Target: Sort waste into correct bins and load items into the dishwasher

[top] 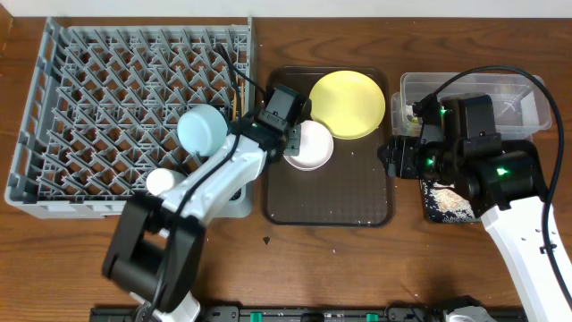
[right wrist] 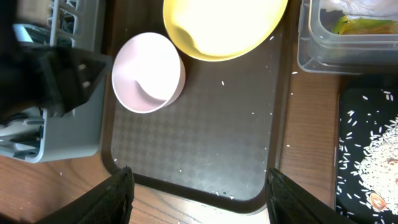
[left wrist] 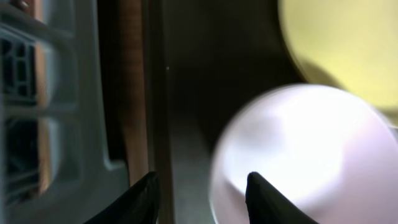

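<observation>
The left wrist view blurs the white bowl; the right arm half-hides the black tray.

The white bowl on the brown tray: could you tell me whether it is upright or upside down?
Upright: the white bowl shows its hollow inside, facing up.

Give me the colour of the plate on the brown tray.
The plate is pale yellow; the overhead view shows it best.
</observation>
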Robot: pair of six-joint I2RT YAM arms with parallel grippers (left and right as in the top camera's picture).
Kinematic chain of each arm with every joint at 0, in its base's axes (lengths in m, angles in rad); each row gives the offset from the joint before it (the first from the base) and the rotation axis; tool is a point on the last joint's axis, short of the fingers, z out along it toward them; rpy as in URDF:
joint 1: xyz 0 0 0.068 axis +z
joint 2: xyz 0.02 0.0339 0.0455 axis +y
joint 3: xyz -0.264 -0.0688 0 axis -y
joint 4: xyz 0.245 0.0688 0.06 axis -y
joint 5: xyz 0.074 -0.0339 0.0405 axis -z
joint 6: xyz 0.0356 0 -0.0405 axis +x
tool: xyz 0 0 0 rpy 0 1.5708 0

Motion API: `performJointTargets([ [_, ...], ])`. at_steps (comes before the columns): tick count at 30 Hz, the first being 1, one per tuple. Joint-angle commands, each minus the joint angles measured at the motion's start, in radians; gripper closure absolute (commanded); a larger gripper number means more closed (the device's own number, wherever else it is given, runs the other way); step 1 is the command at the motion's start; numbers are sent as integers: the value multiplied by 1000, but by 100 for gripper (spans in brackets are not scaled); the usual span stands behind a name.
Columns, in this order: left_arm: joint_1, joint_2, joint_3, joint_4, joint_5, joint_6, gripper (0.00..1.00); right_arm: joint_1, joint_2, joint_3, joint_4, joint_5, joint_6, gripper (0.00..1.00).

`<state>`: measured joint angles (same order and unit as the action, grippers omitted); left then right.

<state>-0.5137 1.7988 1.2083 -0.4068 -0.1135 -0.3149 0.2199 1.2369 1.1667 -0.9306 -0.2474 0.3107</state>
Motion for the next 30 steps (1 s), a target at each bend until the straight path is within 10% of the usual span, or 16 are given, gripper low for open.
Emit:
performJointTargets([
  [1, 2, 32, -6, 35, -25, 27, 55, -9, 5, 2, -4, -5, 8, 35],
  [22, 0, 161, -5, 26, 483, -64, 87, -9, 5, 2, -5, -5, 11, 35],
  [30, 21, 119, 3, -11, 473, -64, 93, -9, 5, 2, -5, -5, 11, 34],
])
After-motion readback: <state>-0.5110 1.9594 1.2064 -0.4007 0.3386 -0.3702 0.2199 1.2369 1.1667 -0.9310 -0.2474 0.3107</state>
